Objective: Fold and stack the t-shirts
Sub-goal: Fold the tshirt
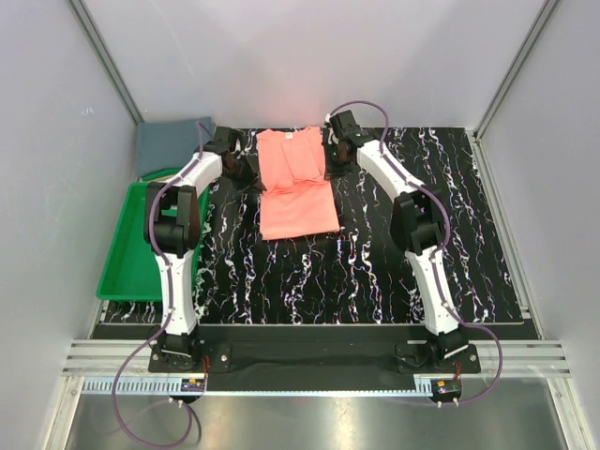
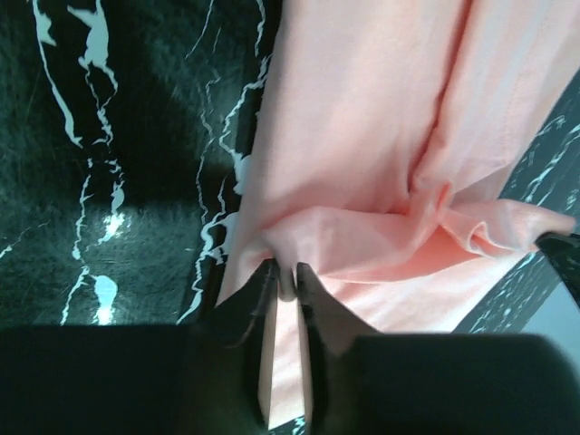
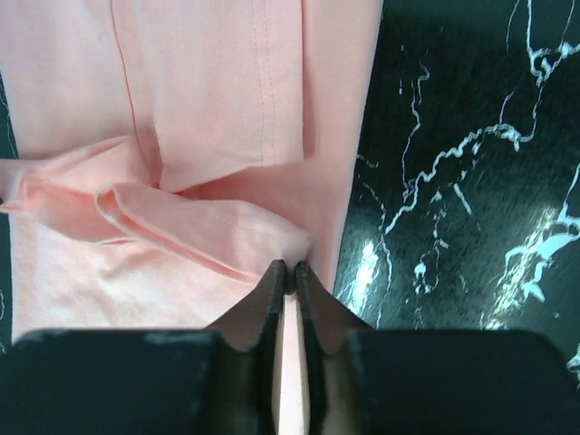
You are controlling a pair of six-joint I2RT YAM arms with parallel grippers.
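Note:
The salmon-pink t-shirt (image 1: 292, 183) lies partly folded at the back middle of the black marbled mat, sleeves turned in and the lower half doubled up. My left gripper (image 1: 247, 172) is at its left edge. In the left wrist view the left gripper (image 2: 286, 272) pinches a raised fold of the pink cloth (image 2: 362, 136) between narrowly parted tips. My right gripper (image 1: 336, 156) is at the shirt's right edge. In the right wrist view the right gripper (image 3: 290, 267) is closed tight on the matching fold of pink cloth (image 3: 208, 100). The slate blue-grey t-shirt (image 1: 169, 143) lies folded at the back left.
A green plastic tray (image 1: 131, 258) stands on the left beside the left arm, its far end under the blue-grey t-shirt. White walls close in the back and sides. The black marbled mat (image 1: 375, 272) stretches in front of the pink t-shirt and to the right.

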